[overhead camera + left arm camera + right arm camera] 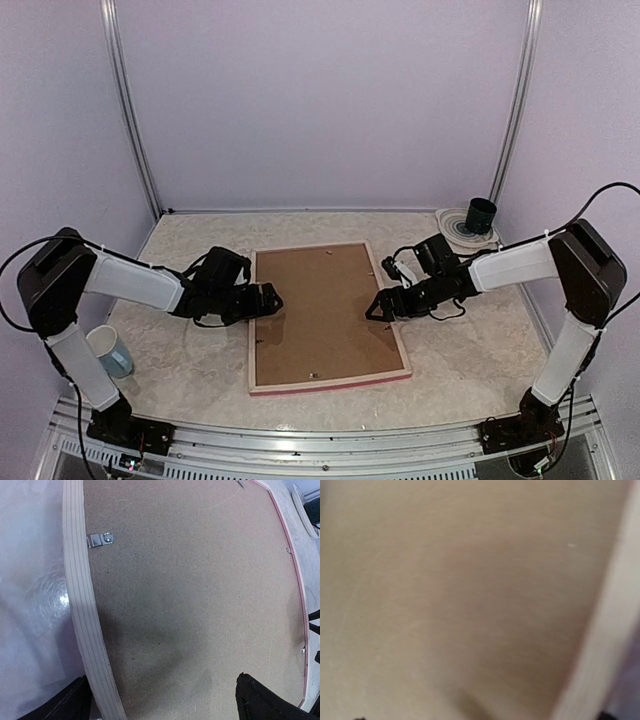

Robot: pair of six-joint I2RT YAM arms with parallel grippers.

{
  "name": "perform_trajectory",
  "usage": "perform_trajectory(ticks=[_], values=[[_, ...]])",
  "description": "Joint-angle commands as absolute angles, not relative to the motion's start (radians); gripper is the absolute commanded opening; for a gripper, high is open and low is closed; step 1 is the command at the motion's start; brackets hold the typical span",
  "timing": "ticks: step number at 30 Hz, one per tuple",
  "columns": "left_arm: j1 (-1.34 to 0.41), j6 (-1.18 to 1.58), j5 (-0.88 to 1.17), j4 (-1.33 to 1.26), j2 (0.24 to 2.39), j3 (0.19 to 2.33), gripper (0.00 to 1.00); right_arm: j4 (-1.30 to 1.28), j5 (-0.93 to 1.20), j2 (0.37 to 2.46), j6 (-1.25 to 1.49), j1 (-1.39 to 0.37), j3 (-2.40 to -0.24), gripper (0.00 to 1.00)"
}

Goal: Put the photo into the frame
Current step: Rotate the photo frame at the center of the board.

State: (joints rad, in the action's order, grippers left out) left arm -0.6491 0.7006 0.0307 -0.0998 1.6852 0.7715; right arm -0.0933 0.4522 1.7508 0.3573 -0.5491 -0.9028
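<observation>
Since the frame (330, 380) lies flat in the middle of the top view with its back up, its long axis running from the lower edge of the picture toward the upper, the coming move turns on its two long sides, each with an arm beside it. The left gripper (268, 300) sits at the middle of the left long side, and the right gripper (376, 306) at about the same height on the right one, so neither arm is clearly the nearer. In the left wrist view the fingers (70, 702) stand wide apart at the bottom corners with nothing between them but the pale wooden rail (82, 605), which runs up the picture beneath the open jaws. The right wrist view is blurred; only dark slivers show at its two bottom corners, so those jaws also look spread and empty. A brown backing board (325, 310) fills the frame, and a small metal clip (102, 540) on the left rail is turned over its edge. The frame's back is pale wood, with pink-red showing along its lower edge. The photo is in none of the views; it may lie under the board, but that cannot be told.
</observation>
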Motion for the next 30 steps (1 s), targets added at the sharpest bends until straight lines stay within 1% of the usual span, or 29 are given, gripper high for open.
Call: perform_trajectory(ticks=[1,7,21,25,30], values=[[-0.646,0.652,0.071,-0.114,1.753,0.858,0.99,-0.088,0.460,1.727,0.365,-0.584,-0.856,0.99],[-0.629,0.592,0.090,-0.074,1.862,0.991,0.99,-0.098,0.436,1.693,0.381,-0.649,-0.826,0.99],[-0.571,0.496,0.107,-0.003,2.063,1.280,0.99,-0.129,0.359,1.524,0.499,-0.846,-0.721,0.99],[-0.513,0.538,0.079,-0.013,2.023,1.258,0.99,-0.200,0.261,1.442,0.510,-0.847,-0.715,0.99],[-0.467,0.572,0.014,-0.005,1.854,1.153,0.99,-0.288,0.210,1.341,0.475,-0.777,-0.742,0.99]])
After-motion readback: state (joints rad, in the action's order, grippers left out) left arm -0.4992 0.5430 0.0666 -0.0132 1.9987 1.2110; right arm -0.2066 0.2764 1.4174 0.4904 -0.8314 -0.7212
